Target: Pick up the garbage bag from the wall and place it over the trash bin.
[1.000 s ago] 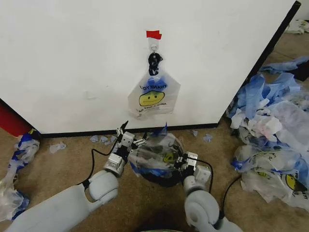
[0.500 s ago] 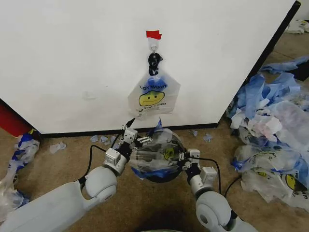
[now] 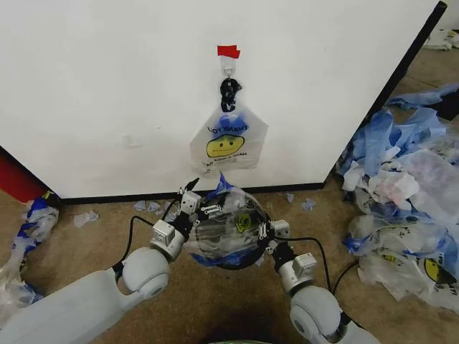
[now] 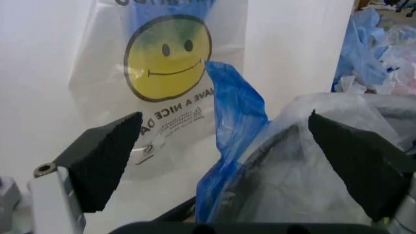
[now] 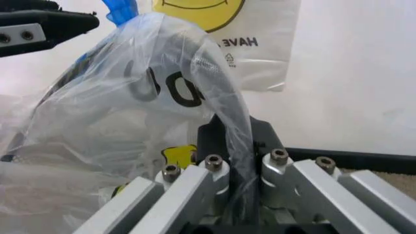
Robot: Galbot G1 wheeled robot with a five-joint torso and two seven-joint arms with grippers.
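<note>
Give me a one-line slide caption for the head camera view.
A bag lies over the bin, left hand open, right hand pinching plastic; another bag hangs on the wall.

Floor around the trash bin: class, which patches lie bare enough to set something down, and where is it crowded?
Bare carpet lies left of the trash bin, between the wall trim and the left arm, with only small blue scraps near the trim. To the right, a pile of bags crowds the floor. Both grippers, left and right, flank the bin with the garbage bag.
</note>
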